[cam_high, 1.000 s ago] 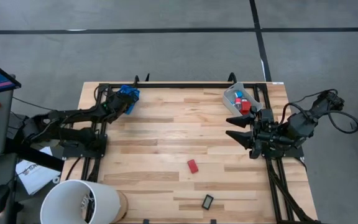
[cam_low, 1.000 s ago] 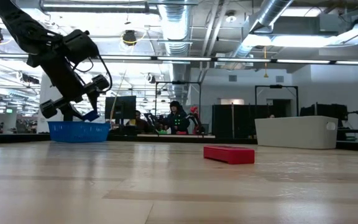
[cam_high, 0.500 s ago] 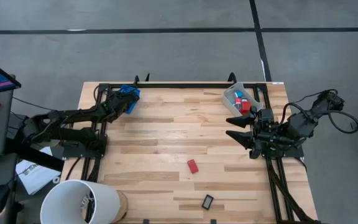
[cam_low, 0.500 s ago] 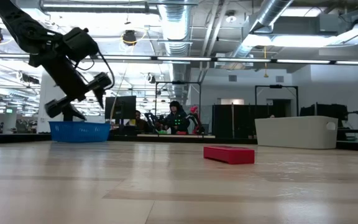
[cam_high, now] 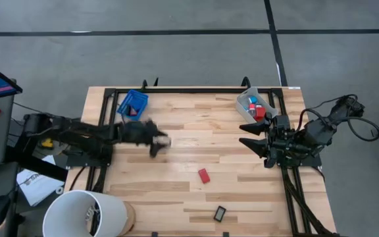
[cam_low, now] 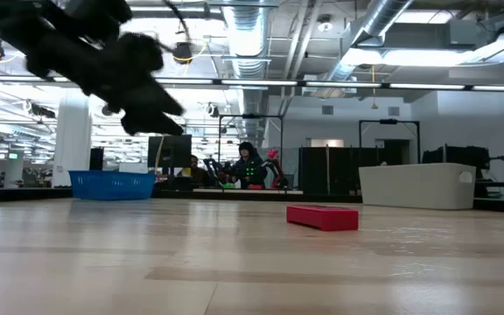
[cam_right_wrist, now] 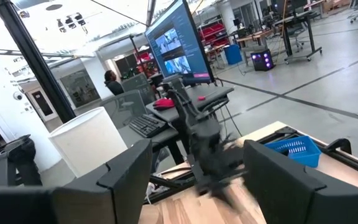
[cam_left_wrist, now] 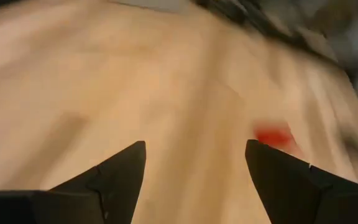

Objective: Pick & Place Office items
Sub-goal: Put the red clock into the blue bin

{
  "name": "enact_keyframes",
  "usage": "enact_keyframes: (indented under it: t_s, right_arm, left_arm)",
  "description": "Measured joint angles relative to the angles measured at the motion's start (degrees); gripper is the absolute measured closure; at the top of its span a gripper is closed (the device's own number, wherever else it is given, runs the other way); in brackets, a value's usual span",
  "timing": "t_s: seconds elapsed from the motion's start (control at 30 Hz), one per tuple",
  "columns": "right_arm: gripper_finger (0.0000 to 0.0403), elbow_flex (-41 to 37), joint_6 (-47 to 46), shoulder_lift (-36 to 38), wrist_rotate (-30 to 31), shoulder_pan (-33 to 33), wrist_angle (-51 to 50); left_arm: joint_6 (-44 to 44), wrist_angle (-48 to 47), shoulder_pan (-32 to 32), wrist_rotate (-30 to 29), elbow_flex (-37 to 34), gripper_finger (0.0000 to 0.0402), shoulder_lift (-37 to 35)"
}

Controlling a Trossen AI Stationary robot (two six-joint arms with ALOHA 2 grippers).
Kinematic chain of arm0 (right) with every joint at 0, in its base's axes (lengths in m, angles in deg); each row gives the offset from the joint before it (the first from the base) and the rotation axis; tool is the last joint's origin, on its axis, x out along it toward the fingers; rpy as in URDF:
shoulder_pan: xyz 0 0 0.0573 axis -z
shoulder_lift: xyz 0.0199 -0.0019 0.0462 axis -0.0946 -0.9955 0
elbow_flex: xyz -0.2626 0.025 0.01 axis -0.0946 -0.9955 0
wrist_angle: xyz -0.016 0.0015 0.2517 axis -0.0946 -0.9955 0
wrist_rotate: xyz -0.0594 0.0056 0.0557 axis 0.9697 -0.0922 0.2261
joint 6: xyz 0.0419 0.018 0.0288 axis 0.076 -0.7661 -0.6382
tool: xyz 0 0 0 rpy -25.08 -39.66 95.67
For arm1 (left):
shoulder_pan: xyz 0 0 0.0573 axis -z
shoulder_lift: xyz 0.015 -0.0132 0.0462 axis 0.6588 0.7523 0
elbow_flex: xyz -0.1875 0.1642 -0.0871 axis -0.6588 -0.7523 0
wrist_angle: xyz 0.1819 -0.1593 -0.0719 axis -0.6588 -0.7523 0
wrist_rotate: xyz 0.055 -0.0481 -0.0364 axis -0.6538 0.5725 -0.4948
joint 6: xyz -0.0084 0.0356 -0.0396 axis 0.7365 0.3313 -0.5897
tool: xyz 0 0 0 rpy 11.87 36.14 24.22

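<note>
A red block (cam_high: 204,176) lies flat on the wooden table, right of the middle; it also shows in the low view (cam_low: 322,217) and the left wrist view (cam_left_wrist: 272,135). A black rectangle (cam_high: 220,212) lies near the front edge. My left gripper (cam_high: 160,141) hangs open and blurred over the table's middle left (cam_left_wrist: 194,155), above the wood, with nothing between its fingers. My right gripper (cam_high: 245,134) waits open and raised at the right side (cam_right_wrist: 194,165). More red, blue and white pieces lie in the clear bin (cam_high: 245,104).
The blue tray (cam_high: 132,105) stands at the far left, also in the low view (cam_low: 112,184). The clear bin (cam_low: 418,185) stands at the far right corner. A white bucket (cam_high: 84,214) stands off the table's near left corner. Bare wood lies between the arms.
My left gripper has swung away from the blue tray toward the table's middle, rightward and a little nearer, rolling its wrist as it went. A small blue piece seen at its fingertips over the tray no longer shows there. My right arm has kept still.
</note>
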Motion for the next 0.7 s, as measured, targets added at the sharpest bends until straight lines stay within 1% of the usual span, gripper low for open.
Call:
enact_keyframes:
  t_s: [0.1,0.17,0.27,0.37,0.43,0.53,0.6,0.7]
  right_arm:
    - [0.0158,0.00,0.00,-0.01,0.12,-0.18,0.16]
    - [0.0158,0.00,0.00,0.00,0.16,-0.58,0.16]
    - [0.0158,0.00,0.00,-0.02,0.16,-0.92,0.18]
    - [0.0158,0.00,-0.34,-0.02,0.17,-0.87,0.16]
    - [0.0158,0.00,-0.42,-0.02,0.16,-0.87,0.08]
    - [0.0158,0.00,-1.45,-0.33,0.16,-1.00,-0.71]
    - [0.0158,0.00,-3.47,-0.85,0.08,-1.69,-2.49]
    - [0.0158,-0.09,-8.11,-1.35,0.14,-3.10,-6.42]
  left_arm:
    - [12.26,-2.12,8.37,-0.54,0.00,0.0128,0.00]
    - [16.61,-2.19,11.99,-3.15,0.00,0.0128,0.00]
    - [18.04,0.20,13.91,-7.34,0.00,0.0128,0.00]
    - [18.05,3.72,13.28,-7.98,0.00,0.0128,0.26]
    - [18.05,5.55,12.44,-6.74,0.04,0.0128,1.28]
    - [20.01,7.00,11.58,-2.85,1.08,0.0128,4.80]
    - [23.62,6.79,11.58,0.36,2.68,0.0127,8.47]
    - [29.75,6.80,11.62,5.27,6.85,0.0120,15.82]
